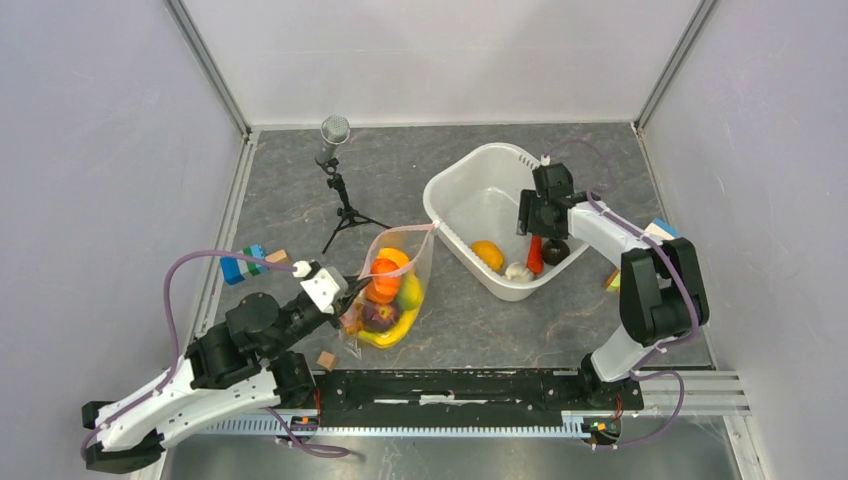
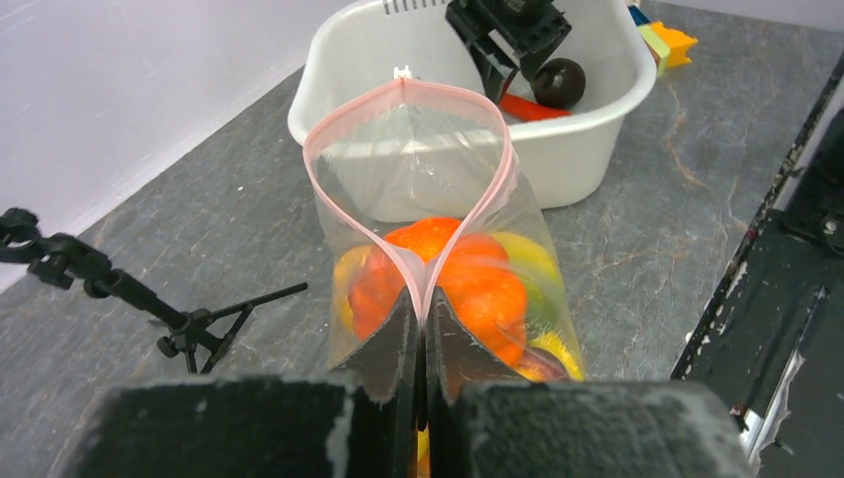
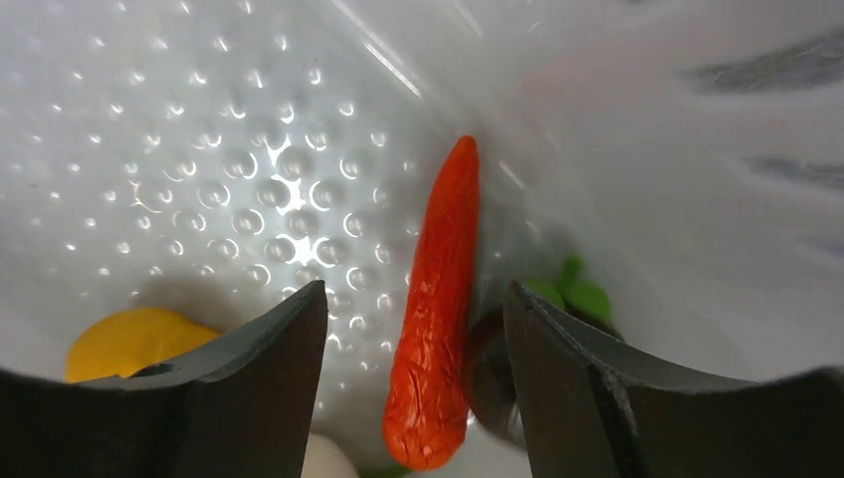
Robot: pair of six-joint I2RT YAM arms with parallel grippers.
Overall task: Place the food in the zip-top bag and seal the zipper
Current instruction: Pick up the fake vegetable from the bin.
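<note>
The zip-top bag (image 1: pixel 400 285) stands on the table with its mouth held wide, and orange, yellow, green and maroon food (image 2: pixel 478 284) shows inside it. My left gripper (image 2: pixel 426 311) is shut on the near end of the pink zipper (image 2: pixel 316 179), also seen from above as the left gripper (image 1: pixel 345 296). My right gripper (image 1: pixel 536 226) reaches into the white tub (image 1: pixel 440 190). In the right wrist view the right gripper (image 3: pixel 415 294) is open, its fingers on either side of a long red piece (image 3: pixel 438 329) without touching it. A dark maroon piece (image 3: pixel 490 368) with a green top lies beside the red one.
The tub also holds a yellow-orange piece (image 1: pixel 487 253) and a small white piece (image 1: pixel 517 270). A microphone on a black tripod (image 1: pixel 344 212) stands behind the bag. Coloured block stacks sit at the left (image 1: pixel 245 263) and right (image 1: pixel 655 232). A small wooden block (image 1: pixel 326 359) lies near the rail.
</note>
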